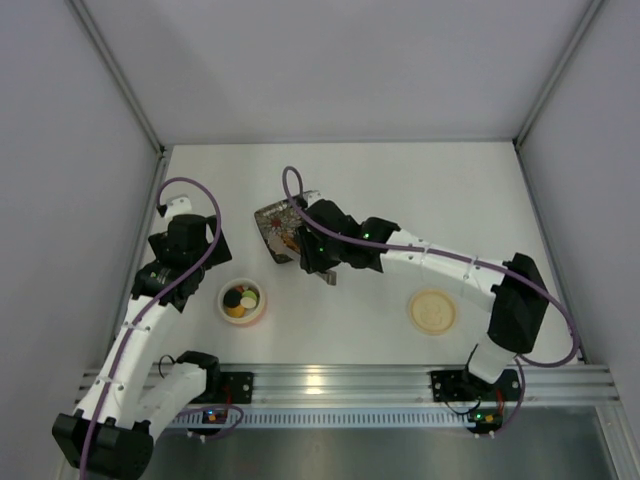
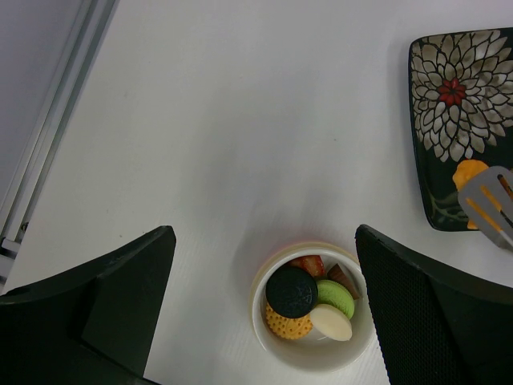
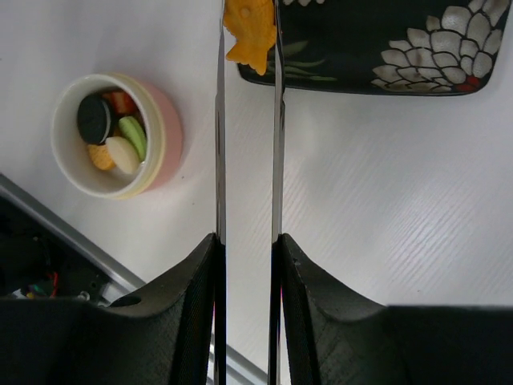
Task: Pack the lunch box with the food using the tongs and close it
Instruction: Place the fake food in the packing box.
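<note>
Clenched partway on the tongs (image 3: 220, 160) at the right gripper (image 3: 247, 249), with the fingers (image 3: 192, 305) pressing both slim arms low on their length so as to work the far tips with one squeeze. Narrowed to a near-parallel pair and nipped at those tips on an orange food piece (image 3: 250, 32). Caught at the near edge of the floral plate (image 3: 385, 48); impossible to tell whether lifted clear or touching. Judged as mid-transfer: next, carry to the lunch box (image 3: 164, 132), standing open on the table (image 3: 401, 200) to the left of the tongs and apart from the plate. Already loaded with several pieces (image 2: 291, 290): dark, green, whitish, orange, red. Spread wide and gripping nothing at the left gripper (image 2: 263, 241), hovering near the lunch box, probably to steady it or simply to keep out of the tongs' path. Parked on the right side of the table, well apart from the box: the lid (image 1: 432, 311), not yet fitted, presumably left aside until the end of filling.
</note>
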{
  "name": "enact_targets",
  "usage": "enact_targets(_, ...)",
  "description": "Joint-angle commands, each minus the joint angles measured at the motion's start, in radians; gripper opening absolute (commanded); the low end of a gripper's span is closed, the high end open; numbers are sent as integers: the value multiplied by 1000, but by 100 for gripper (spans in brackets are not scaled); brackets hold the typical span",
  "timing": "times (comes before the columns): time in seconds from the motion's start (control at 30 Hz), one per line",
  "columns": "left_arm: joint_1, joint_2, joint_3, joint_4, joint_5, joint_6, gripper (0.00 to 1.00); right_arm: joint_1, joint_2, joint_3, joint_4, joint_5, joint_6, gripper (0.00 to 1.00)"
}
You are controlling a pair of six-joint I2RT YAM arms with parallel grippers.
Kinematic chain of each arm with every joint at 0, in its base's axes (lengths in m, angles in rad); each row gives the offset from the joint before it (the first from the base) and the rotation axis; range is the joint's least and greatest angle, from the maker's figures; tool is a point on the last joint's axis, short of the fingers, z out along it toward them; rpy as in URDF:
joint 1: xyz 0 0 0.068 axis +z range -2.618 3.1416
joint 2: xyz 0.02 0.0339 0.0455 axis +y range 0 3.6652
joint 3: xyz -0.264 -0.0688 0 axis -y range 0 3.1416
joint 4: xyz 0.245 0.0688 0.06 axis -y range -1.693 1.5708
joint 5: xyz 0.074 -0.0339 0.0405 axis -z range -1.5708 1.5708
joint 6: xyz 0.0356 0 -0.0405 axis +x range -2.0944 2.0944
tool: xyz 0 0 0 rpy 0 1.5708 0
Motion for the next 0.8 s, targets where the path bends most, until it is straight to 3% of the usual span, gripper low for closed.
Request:
enact_targets(0.0,1,-12,5,12,-17,3,99,80,-89,9,72,20,11,26)
enact_targets(0.33,1,-13,5,12,-19,1,99,259,-76,7,78,80,42,27)
enact_targets(0.77,1,-12,5,12,-17,1,99,351,-20,-5,102,88,68,28)
